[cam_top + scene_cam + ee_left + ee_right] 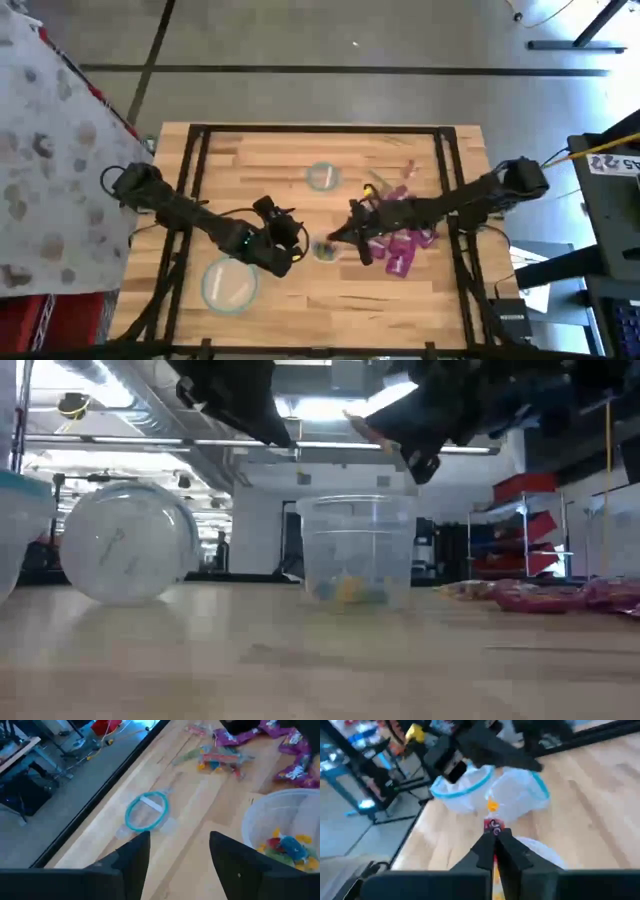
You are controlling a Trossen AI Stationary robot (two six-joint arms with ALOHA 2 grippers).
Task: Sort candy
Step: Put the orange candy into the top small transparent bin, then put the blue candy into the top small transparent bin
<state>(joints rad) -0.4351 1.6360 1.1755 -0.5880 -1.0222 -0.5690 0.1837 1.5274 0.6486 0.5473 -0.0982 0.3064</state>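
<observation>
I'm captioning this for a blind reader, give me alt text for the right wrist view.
The right tool is shut on a thin reddish candy, held above the wooden table. Beyond it lies a clear bowl with a teal rim, with the other dark arm above.

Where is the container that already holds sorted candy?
In the high view, the clear cup sits at table centre, between the left end effector and right end effector.
</observation>
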